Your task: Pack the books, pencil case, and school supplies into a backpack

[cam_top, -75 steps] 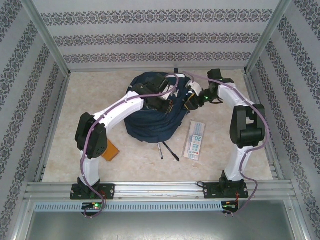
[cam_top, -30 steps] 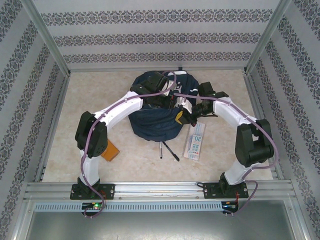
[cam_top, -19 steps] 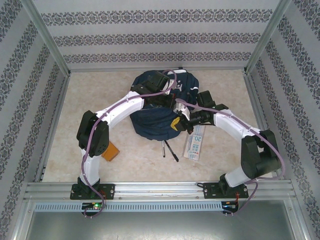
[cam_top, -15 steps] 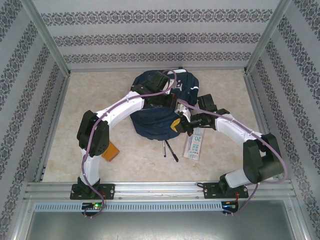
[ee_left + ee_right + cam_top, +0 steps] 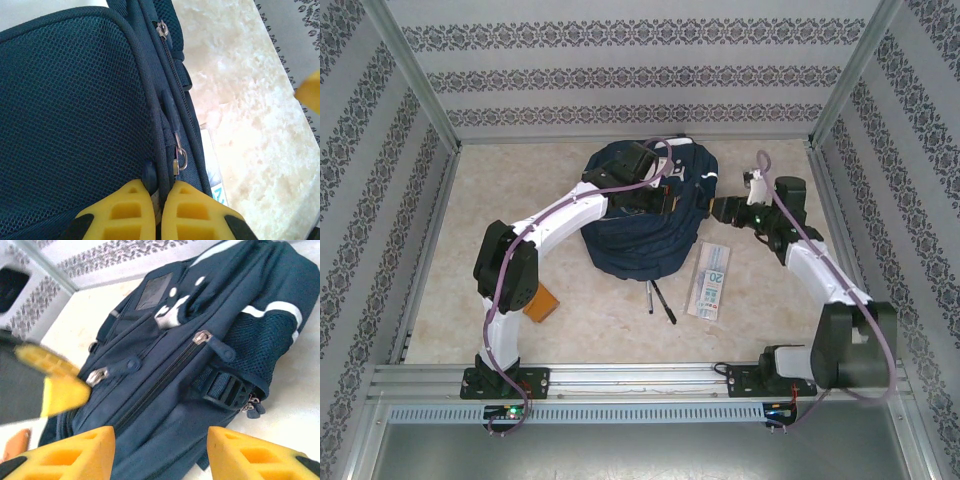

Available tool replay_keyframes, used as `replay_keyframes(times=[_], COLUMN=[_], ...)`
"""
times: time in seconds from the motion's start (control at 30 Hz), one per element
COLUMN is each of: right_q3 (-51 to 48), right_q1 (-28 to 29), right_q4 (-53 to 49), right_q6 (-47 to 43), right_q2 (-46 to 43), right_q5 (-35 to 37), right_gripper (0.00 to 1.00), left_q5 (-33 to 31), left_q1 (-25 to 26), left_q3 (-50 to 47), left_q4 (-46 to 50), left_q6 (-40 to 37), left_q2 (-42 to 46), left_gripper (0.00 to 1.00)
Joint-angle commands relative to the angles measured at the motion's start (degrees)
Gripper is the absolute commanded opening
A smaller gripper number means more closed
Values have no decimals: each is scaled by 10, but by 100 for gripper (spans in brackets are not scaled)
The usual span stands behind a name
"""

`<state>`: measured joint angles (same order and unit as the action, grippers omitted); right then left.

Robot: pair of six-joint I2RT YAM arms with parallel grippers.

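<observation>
From above, the backpack (image 5: 640, 235) lies in the middle of the table (image 5: 510, 200). The left hand (image 5: 658, 203) is on its top, right of centre. The right hand (image 5: 720, 210) is just beside the bag's right edge, and I think it does not touch the cloth. Lower in the frame, outside the bag, wait the pencil case (image 5: 712, 280), the two pens (image 5: 660, 300) left of it, and the orange booklet (image 5: 542, 302) at lower left near the left arm. These things are not packed yet.

In the left wrist view, the left hand's yellow fingers (image 5: 132, 200) at the bottom of the frame are pressed together on a thick seam of the backpack. A metal zip puller (image 5: 180, 156) hangs just right of them. I believe this pinch is there to keep the soft bag from sliding, or to lift its edge, while the other arm works. Under the bag's edge at lower right a pale strip with blue print shows, probably the pencil case.

In the right wrist view, the right hand's fingers (image 5: 75, 452) are spread wide at the bottom corners with nothing between them, and the backpack is behind them across the centre. A long zip with its tab (image 5: 202, 336) runs diagonally and looks closed to me. At the left a blurred yellow piece shows, which seems to be the left hand. The spread fingers suggest this hand is free to take a zip tab or to fetch a thing.
</observation>
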<state>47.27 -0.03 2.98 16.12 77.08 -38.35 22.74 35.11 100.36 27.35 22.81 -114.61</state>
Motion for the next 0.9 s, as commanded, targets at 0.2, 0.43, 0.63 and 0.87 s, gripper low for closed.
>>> replay_keyframes(times=[0.2,0.43,0.63,0.87], right_q3=[127,154,143,148], right_q1=[-17,-12,-6,15], right_q4=[-20,39,39,50], right_q6=[171,503,725,797], right_q2=[149,209,232,263], right_q5=[-65,-64,-18,-8], right_gripper=[56,47,45,46], left_q5=[44,42,45,44], left_q1=[-4,-4,-4,-4], left_q3=[1,-10,-13,-15], left_q4=[-66,-72,-76,-78], left_q6=[-13,-8,-3,-3], left_q2=[35,40,41,41], left_gripper=[0,0,0,0])
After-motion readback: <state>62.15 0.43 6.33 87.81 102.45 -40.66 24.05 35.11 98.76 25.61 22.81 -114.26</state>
